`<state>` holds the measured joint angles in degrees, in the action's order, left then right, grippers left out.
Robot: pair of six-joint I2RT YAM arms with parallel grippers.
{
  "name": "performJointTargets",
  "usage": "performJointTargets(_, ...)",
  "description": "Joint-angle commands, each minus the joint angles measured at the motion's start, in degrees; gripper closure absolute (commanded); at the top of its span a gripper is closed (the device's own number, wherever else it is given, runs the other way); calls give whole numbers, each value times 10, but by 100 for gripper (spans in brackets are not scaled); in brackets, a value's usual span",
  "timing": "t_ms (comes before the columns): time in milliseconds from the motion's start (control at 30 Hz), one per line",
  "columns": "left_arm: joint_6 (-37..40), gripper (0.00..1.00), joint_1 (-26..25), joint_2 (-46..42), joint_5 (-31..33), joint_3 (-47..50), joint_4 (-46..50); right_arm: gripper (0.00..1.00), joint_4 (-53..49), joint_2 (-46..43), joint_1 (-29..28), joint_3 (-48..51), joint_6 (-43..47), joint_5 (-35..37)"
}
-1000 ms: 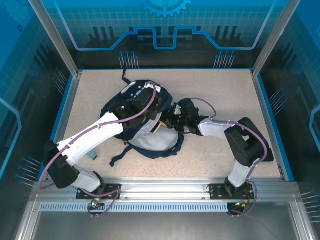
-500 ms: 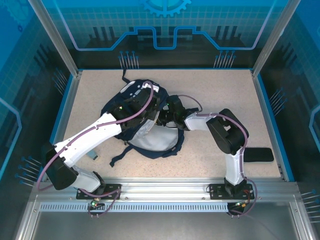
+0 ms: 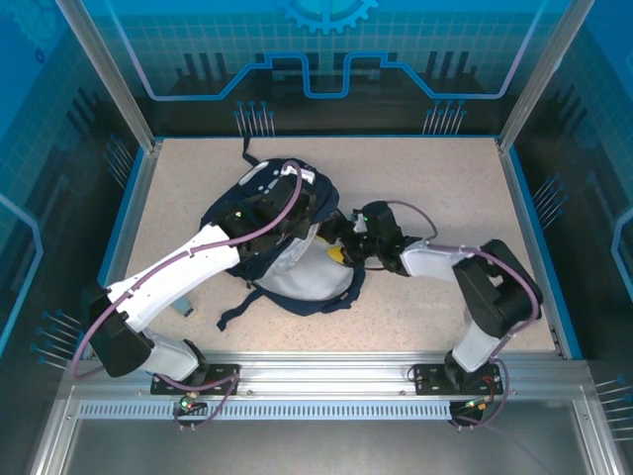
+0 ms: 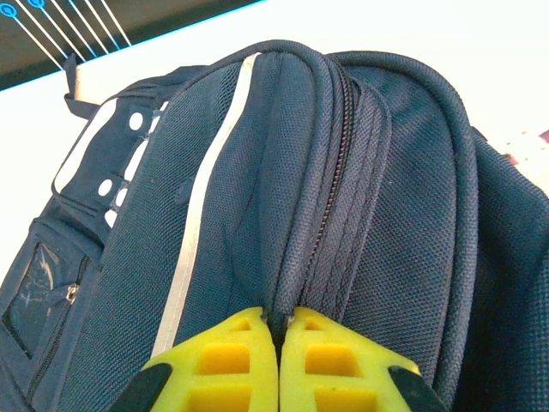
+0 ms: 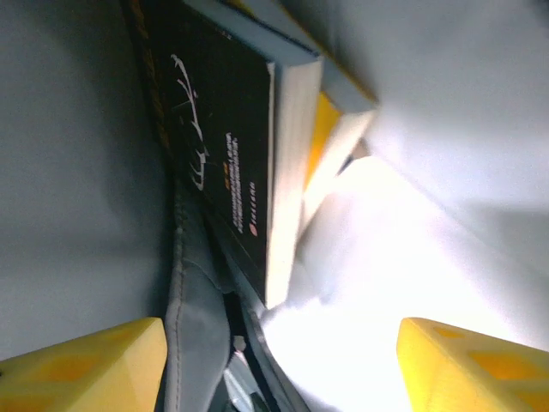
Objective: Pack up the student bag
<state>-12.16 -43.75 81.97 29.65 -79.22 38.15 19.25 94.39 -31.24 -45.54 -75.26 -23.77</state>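
At the middle of the counter (image 3: pixel 445 178) lay the student bag (image 3: pixel 265 180). The left fingers (image 4: pixel 249 352) were pinched tight on a fold of its navy fabric beside the zipper. The right fingers (image 5: pixel 94 360) stood wide apart inside its pale lining, holding nothing, near a dark book (image 5: pixel 214 146).

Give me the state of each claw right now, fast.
Left claw: closed, pinching the student bag fabric beside its zipper.
Right claw: open, holding nothing; a black book sits ahead of it inside the bag.
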Motion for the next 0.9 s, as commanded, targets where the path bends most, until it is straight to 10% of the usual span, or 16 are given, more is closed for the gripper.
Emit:
performJointTargets(0,-29,100,-1,-37,-20,14,-66,28,-99,-63,16,29,80,27)
performJointTargets(133,-57,97,-1,-40,-40,65,-77,28,-160,-139,50,90,115,60)
performJointTargets(400,-154,31,36,-69,-107,151,-93,22,-339,-287,113,82,229,169)
performJointTargets(867,-314,14,249,-213,-208,386,-105,19,-401,-136,35,-113,339,112)
